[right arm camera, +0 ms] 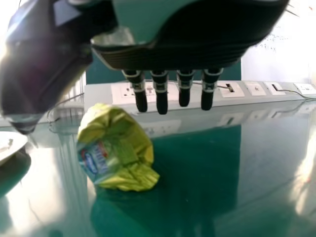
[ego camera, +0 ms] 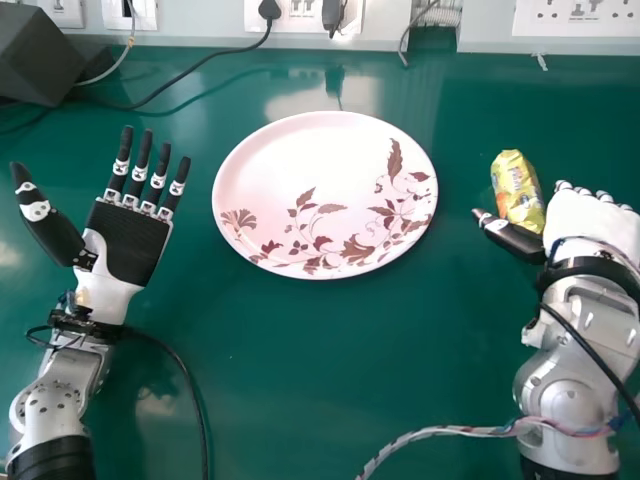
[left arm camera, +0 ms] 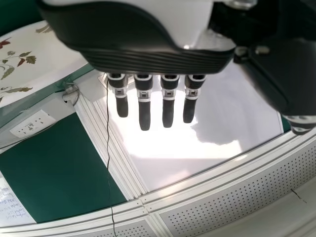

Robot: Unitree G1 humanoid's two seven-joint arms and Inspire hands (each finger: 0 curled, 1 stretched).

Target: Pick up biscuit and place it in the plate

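Head view | biscuit (ego camera: 516, 186) beside right hand (ego camera: 590, 222) — fingers mostly hidden

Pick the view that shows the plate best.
The head view: the whole plate shows from above, nothing covering its floral pattern. The left wrist view shows a cropped, patterned part; the right wrist view, a small piece near the rim.

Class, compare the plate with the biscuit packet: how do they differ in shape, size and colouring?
The plate is round and smooth, while the biscuit packet is longish and crumpled. The plate is much larger than the packet. The plate is pale with a leafy pattern; the packet is mainly yellow. Both rest on the green table.
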